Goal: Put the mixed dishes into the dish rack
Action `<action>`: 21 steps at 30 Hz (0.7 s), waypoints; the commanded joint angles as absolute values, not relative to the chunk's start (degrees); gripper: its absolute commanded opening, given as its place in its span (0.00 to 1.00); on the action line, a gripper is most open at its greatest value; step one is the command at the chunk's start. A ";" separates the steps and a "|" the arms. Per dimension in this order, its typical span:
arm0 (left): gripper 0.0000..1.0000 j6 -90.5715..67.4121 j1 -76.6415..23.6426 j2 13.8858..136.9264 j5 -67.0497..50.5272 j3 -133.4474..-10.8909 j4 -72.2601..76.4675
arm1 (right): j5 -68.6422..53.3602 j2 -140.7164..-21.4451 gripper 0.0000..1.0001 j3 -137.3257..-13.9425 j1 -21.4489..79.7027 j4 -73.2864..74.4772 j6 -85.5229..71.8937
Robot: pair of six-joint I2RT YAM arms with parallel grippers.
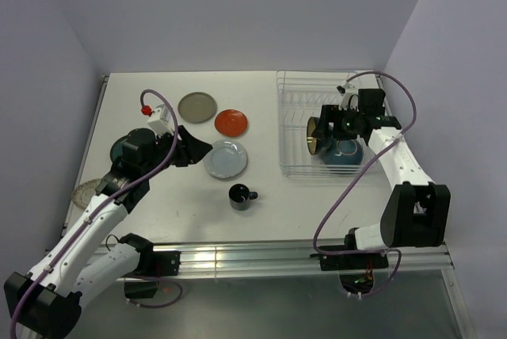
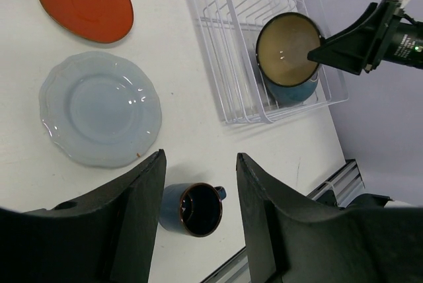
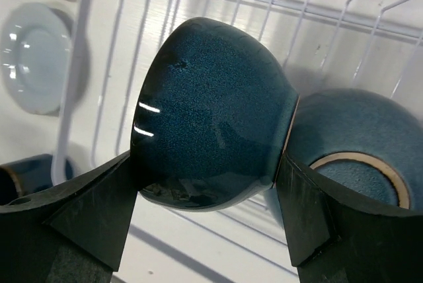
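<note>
My right gripper (image 1: pixel 323 130) is shut on a bowl (image 1: pixel 315 135), dark teal outside and olive-brown inside, and holds it on its side over the white wire dish rack (image 1: pixel 295 84). In the right wrist view the gripper (image 3: pixel 206 164) clamps that bowl (image 3: pixel 211 104) next to a teal-blue bowl (image 3: pixel 360 141) lying upside down in the rack (image 3: pixel 264 2). My left gripper (image 1: pixel 202 149) is open and empty above the table. In its wrist view the gripper (image 2: pixel 198 161) frames the small black mug (image 2: pixel 195 209) below. The pale blue plate (image 1: pixel 225 159), orange-red plate (image 1: pixel 230 123) and grey-olive plate (image 1: pixel 196 106) lie flat on the table.
A dark round dish (image 1: pixel 125 149) lies partly under my left arm, and a woven round mat (image 1: pixel 85 192) sits at the table's left edge. The walls close in on the left, back and right. The metal rail (image 1: pixel 238 258) runs along the near edge.
</note>
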State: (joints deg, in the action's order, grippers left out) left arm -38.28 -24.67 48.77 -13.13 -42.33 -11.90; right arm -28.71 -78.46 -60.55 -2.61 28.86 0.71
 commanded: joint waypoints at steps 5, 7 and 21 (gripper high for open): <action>0.53 -36.83 -24.43 47.29 -12.13 -41.48 -10.28 | -21.98 -80.77 0.00 -66.71 1.30 26.45 5.89; 0.53 -36.74 -24.43 47.29 -12.30 -41.31 -10.20 | -20.84 -81.21 0.00 -67.06 2.54 26.63 6.50; 0.53 -36.56 -24.43 47.11 -12.30 -40.96 -9.76 | -4.32 -84.20 0.00 -68.82 12.65 26.28 12.65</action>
